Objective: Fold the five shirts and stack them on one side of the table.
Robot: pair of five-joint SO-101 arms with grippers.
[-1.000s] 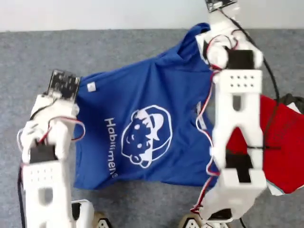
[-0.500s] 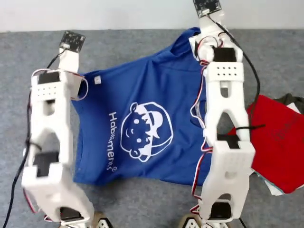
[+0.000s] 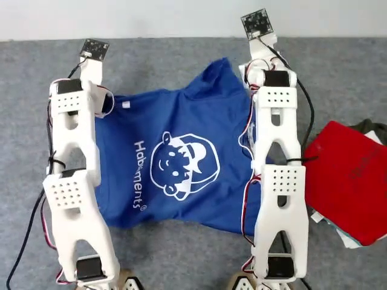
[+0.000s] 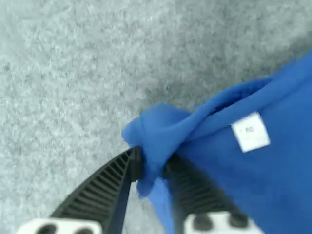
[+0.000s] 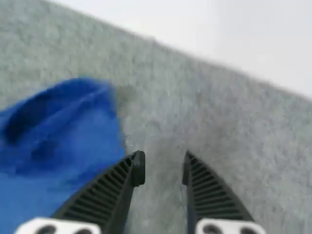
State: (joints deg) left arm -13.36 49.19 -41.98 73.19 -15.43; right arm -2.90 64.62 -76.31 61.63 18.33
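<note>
Left claw [image 4: 152, 165] opening on a bunched edge of the blue shirt [image 4: 273, 190], right claw [image 5: 162, 166] agape above grey table [image 5: 234, 126].

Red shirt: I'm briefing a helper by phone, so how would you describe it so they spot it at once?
Start from the grey felt table, where a big blue shirt lies spread out in the middle. Go toward the robot's right edge of the table: the red shirt sits there on top of other clothes. It is the only red item, and it is folded into a neat square, while the blue one is unfolded and carries a cartoon print.
</note>
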